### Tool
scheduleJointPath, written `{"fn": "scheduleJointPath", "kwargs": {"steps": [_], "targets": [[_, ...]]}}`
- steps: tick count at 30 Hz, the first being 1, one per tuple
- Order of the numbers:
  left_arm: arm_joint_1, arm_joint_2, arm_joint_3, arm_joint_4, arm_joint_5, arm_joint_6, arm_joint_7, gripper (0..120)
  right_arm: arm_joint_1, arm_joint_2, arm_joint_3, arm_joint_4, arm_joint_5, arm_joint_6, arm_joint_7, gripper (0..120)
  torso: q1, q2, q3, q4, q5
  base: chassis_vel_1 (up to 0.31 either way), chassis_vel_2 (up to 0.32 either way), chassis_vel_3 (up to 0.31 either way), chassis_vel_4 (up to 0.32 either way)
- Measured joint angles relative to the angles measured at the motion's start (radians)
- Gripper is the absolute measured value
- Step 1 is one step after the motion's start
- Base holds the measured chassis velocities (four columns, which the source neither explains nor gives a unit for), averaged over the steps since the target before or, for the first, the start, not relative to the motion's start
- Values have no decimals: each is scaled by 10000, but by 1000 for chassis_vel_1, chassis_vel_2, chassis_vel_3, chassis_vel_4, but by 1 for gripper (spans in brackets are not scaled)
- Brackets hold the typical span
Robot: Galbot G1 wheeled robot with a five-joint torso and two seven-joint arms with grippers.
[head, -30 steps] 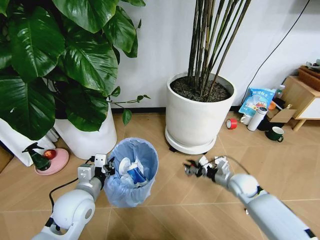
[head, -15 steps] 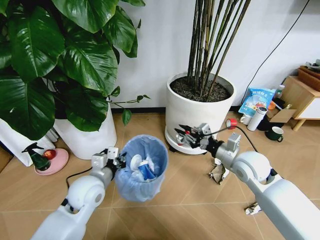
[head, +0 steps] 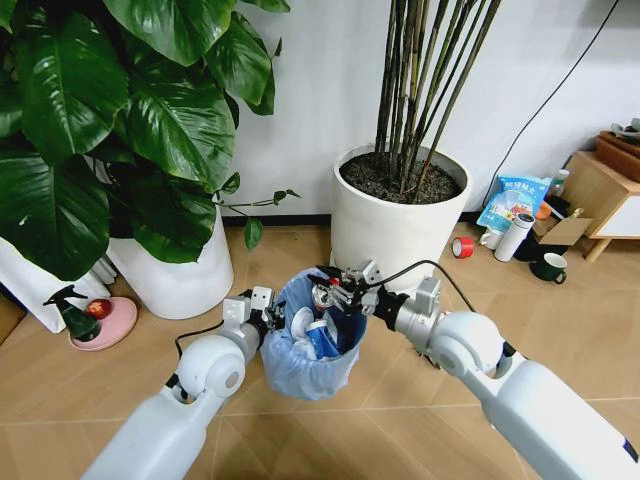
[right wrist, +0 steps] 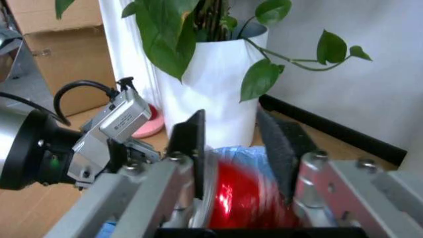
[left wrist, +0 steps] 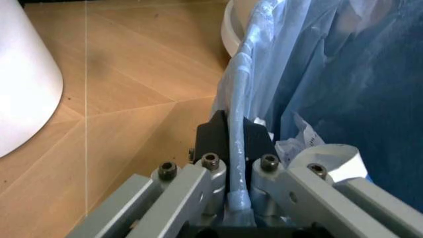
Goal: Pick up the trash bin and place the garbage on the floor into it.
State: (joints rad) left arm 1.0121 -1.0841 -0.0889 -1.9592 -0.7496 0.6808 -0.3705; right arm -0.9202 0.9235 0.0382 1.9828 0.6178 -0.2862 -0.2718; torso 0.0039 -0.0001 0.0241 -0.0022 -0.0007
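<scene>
Reaching in from the lower right of the head view, the right gripper (head: 335,293) sits at centre frame directly over the mouth of the small round trash bin lined with a crinkly light-blue translucent plastic bag (head: 308,345). Its two dark padded fingers (right wrist: 274,148) are opening to release a crushed shiny red can (right wrist: 246,201), seen close up low in the right wrist view, with the blue bag just behind it.

At the bin's left edge, the left gripper (head: 262,312) comes up from the lower left of the head view. Its fingers are clamped on the bag-covered rim (left wrist: 237,144), which runs up the middle of the left wrist view between them. White paper wads and a blue-white can (head: 322,340) lie inside the bin.

Around them is the tan wood-look chevron plank floor (head: 330,430). A big white plant pot with thin bamboo-like stems (head: 398,225) stands just above the bin in the frame, and a broad-leaved plant in another white pot (head: 180,280) fills the upper left.
</scene>
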Motion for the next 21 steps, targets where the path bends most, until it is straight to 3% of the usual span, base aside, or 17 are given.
{"fn": "scheduleJointPath", "kwargs": {"steps": [2, 5, 7, 9, 11, 17, 21], "targets": [[-14, -3, -15, 26, -5, 0, 0, 0, 1, 0, 0, 0, 8, 23, 13, 34, 0, 0, 0, 0, -2, 0, 0, 0, 0], [-76, -100, -1, 76, -7, 0, -13, 0, 2, 8, 32, 10, 118, 59, 124, 51, 0, 0, 0, 0, -1, 0, 0, 0, 0], [-94, -130, 18, 76, -11, 0, -25, 0, 4, 9, 41, 10, 150, 60, 154, 54, 0, 0, 0, -1, 0, 0, 0, 0, 0], [-113, -164, 35, 74, -15, 0, -47, 0, 1, 24, 133, 11, 198, 70, 226, 66, 0, 0, 0, -1, -1, 0, 0, 0, 0], [-112, -164, 29, 72, -16, 0, -51, 0, -21, 38, 223, 17, 222, 70, 290, 69, -1, 0, -1, 0, 0, 0, 0, 0, 0], [382, -154, -678, -110, 349, -19, 57, 0, -1111, 164, 1753, 339, 302, -253, 1501, 95, -1, 0, -2, -1, -1, 0, 0, 0, 0], [873, -228, -1236, -265, 1101, -132, 279, 0, -1749, 241, 2287, 404, 179, -344, 2318, 100, -2, 1, -2, -4, -2, 0, 0, 0, 0]]}}
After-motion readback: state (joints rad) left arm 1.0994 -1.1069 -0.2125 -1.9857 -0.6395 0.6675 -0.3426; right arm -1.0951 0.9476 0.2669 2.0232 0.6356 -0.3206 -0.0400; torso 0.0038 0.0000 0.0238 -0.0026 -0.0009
